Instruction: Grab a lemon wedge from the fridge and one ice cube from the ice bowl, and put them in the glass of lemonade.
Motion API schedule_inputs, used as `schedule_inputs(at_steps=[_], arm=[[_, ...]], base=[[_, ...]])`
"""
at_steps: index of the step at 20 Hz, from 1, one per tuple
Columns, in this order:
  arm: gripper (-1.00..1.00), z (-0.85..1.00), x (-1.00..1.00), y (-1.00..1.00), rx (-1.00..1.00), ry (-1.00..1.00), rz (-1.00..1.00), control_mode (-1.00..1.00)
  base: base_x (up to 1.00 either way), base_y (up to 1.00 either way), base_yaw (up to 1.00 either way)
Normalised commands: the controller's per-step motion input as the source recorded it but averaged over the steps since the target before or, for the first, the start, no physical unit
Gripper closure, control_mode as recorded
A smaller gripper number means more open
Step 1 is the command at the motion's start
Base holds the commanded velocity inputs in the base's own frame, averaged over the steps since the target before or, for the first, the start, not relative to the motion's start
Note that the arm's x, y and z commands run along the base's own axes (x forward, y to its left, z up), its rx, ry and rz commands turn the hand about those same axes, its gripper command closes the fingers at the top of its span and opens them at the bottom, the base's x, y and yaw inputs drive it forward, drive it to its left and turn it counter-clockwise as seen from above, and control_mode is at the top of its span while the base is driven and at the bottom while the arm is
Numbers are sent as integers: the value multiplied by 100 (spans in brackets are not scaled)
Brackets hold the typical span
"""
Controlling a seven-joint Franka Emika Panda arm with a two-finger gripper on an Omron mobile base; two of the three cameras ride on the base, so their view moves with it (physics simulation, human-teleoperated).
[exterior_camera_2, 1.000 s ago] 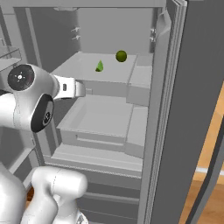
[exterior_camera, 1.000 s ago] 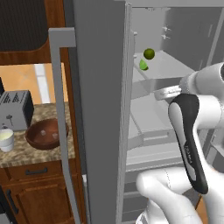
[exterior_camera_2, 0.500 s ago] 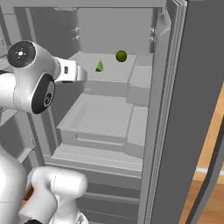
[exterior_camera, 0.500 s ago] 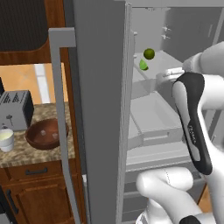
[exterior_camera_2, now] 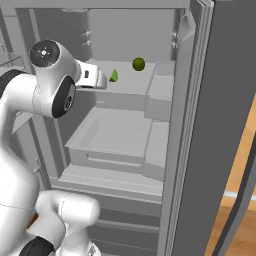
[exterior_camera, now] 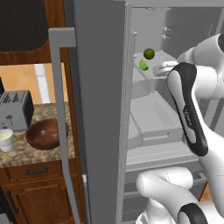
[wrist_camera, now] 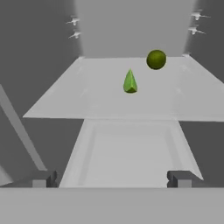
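The fridge [exterior_camera: 99,96] stands open. On its upper shelf [wrist_camera: 78,96] lies the pale green lemon wedge [wrist_camera: 130,82], also seen from the sides [exterior_camera: 143,65] [exterior_camera_2: 114,76]. My gripper [wrist_camera: 111,179] is open and empty, level with that shelf's front edge and a short way before the wedge; from the base it shows just right of the wedge [exterior_camera: 157,68] or just left of it [exterior_camera_2: 102,80]. On the counter to the left sit the brown ice bowl [exterior_camera: 43,133] and the glass of lemonade [exterior_camera: 6,139].
A dark green round fruit [wrist_camera: 156,59] rests behind and right of the wedge. Below the shelf is an open grey drawer [exterior_camera_2: 112,135]. A toaster [exterior_camera: 15,109] stands behind the bowl. The fridge door's edge and handle [exterior_camera: 61,122] stand between the counter and the fridge interior.
The arm has risen from the drawer's height to the upper shelf's height, and the hand has come closer to the lemon wedge. The jaws stayed wide.
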Motion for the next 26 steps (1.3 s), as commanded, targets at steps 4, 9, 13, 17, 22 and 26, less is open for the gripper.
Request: schedule_inputs(at_steps=[4, 9, 13, 17, 22, 26], arm=[[-100, -4, 47, -1, 0, 2, 0, -100], [-100, -26, 56, -1, 0, 11, 0, -100], [-100, -12, 52, -2, 0, 8, 0, -100], [-100, -1, 51, -8, 0, 1, 0, -100], [-100, -12, 46, -5, 0, 1, 0, -100], [-100, -24, 49, -1, 0, 4, 0, -100]], base=[[0, 0, 0], [0, 0, 0], [0, 0, 0], [0, 0, 0], [0, 0, 0], [0, 0, 0]])
